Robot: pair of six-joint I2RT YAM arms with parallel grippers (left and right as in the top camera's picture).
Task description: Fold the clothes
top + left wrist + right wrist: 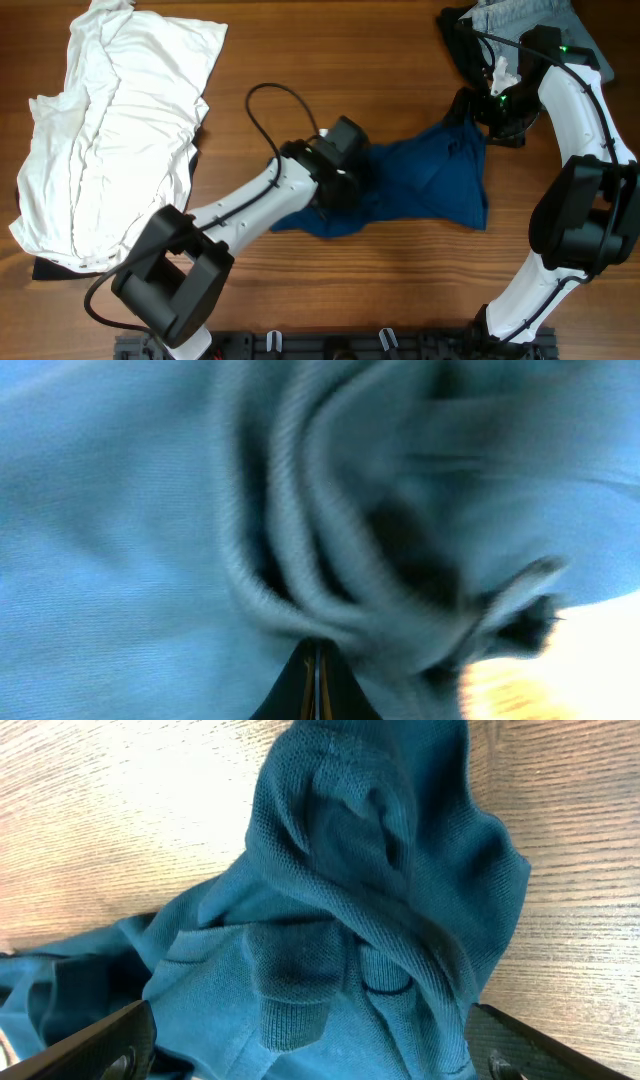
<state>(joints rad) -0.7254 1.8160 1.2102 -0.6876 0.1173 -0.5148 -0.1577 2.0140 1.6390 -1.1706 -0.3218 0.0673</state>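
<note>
Loosely bunched blue knit T-shirt (430, 180), woodgrain table (300, 40)

The table (400, 290) is unevenly lit, with only faint shadows cast. The left wrist view is heavily blurred, and the blue cloth (120, 540) is washed pale, perhaps by closeness.

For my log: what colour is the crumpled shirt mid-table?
Plain dark blue shirt, teal-tinged; shows best in the right wrist view.
</note>
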